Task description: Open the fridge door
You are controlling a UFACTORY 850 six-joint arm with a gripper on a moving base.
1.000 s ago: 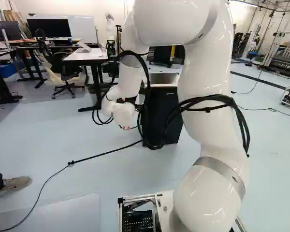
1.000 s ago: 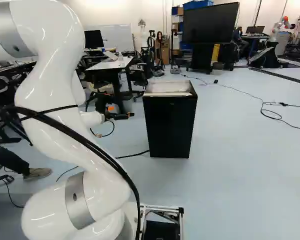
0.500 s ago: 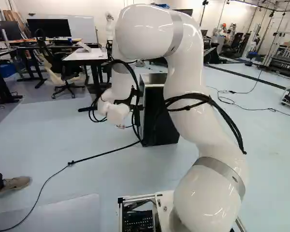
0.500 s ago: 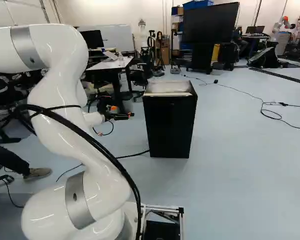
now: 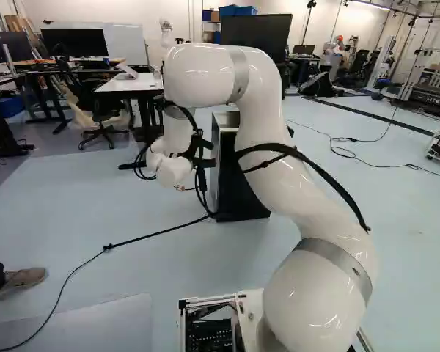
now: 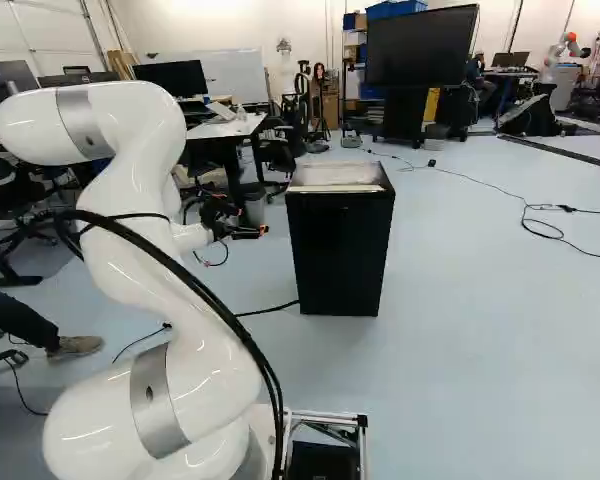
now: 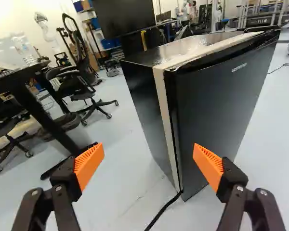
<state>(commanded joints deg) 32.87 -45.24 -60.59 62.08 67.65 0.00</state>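
So from where I'm standing there's a big black screen (image 6: 421, 46) near some blue bins (image 6: 396, 9), plus a rolling office chair (image 5: 88, 95) beside a white-topped table (image 5: 132, 85).

The pale blue-grey floor (image 6: 480, 350) carries the upright black fridge (image 6: 340, 250); a black cable (image 5: 154, 233) runs to its foot. Farther back stand a wheeled chair (image 5: 98, 108) and white-topped desk (image 5: 132, 86). A looped cord (image 6: 570, 209) lies well apart.

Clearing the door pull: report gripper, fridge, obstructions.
Gripper open, empty. Fridge door looks shut, ahead of gripper. Black cable at door's bottom corner, possible snag.
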